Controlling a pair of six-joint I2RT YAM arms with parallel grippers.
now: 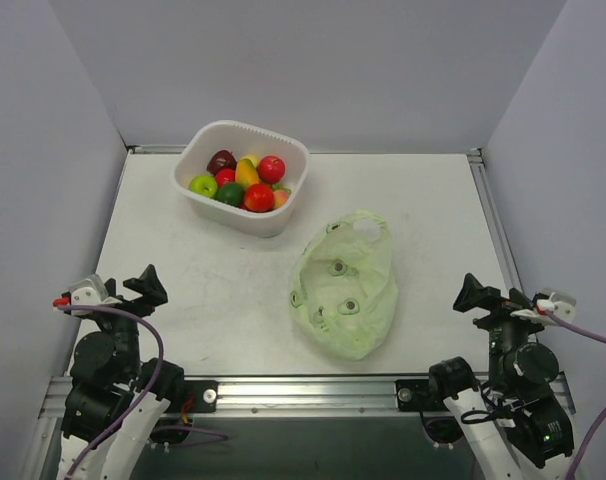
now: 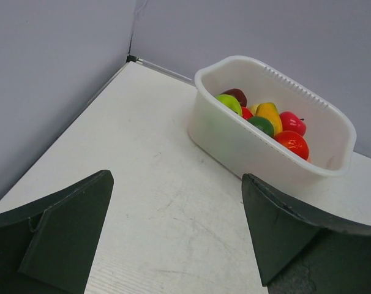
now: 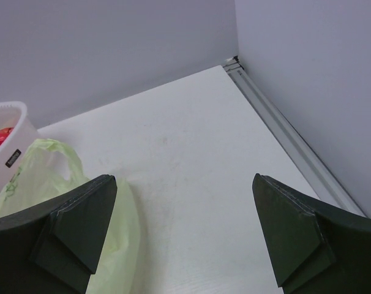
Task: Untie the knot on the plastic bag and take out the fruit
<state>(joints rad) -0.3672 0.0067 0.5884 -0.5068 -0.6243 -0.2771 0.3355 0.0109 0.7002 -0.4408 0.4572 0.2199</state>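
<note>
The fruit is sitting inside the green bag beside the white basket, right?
Not quite. The fruit is sitting inside the white basket, and the green bag beside it looks flat. The top view shows this.

The bench (image 1: pixel 203 290) was enclosed by the left wall (image 1: pixel 43 200), the rear wall (image 1: pixel 303 70) and the right wall (image 1: pixel 573 180). The white basket (image 1: pixel 253 218), filled with fruit (image 1: pixel 245 180), occupied the rear area left of centre. The plastic bag (image 1: pixel 345 285) lay slack right of centre, near the basket's right corner. Unobstructed bench surface ran from the left tool (image 1: pixel 143 287) to the basket, and from the right tool (image 1: pixel 475 295) to the bag and along the right wall. Both tools stood at the front corners, well apart from every object.
</note>
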